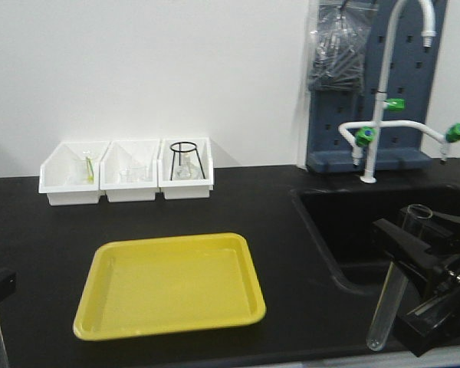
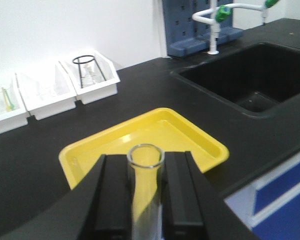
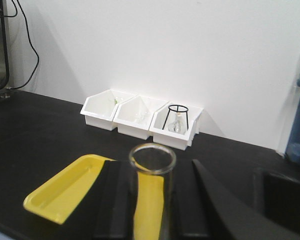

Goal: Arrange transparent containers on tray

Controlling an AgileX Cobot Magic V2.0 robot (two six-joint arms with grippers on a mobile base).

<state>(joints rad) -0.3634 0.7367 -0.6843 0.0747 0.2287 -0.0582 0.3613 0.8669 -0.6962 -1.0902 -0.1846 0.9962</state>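
Front view only: right gripper [image 1: 405, 257] grips right test tube [image 1: 385, 310], tilted — mouth above the jaws, rounded end below.
Left gripper [image 2: 145, 172]: jaws closed on left test tube [image 2: 142, 210] — yellow tray [image 2: 185, 137] ahead.
Right wrist: tray ahead-left of jaws.

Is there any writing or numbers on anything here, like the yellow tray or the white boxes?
None: no word, number or sign can be read in any view.
The yellow tray, the white bins, the left test tube, the right test tube and the blue pegboard all look blank.
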